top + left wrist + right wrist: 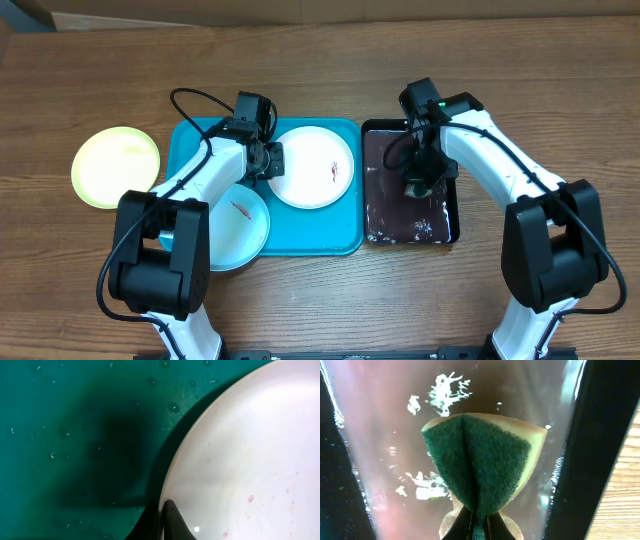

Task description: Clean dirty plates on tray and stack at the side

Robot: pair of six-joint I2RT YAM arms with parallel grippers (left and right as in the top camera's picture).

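Note:
The turquoise tray (345, 215) holds a white plate (315, 178) with small red-brown bits and a pale blue plate (245, 235) with a brown bit. The yellow-green plate (115, 165) lies on the table left of the tray. My left gripper (268, 162) is shut on the white plate's left rim; the left wrist view shows its fingers (164, 520) pinching the rim of the plate (250, 460). My right gripper (420, 180) is shut on a folded green and yellow sponge (480, 465) inside the black bin (372, 180).
The black bin (590, 435) holds reddish water with white foam and stands right of the tray. Bare wooden table lies around the tray and bin.

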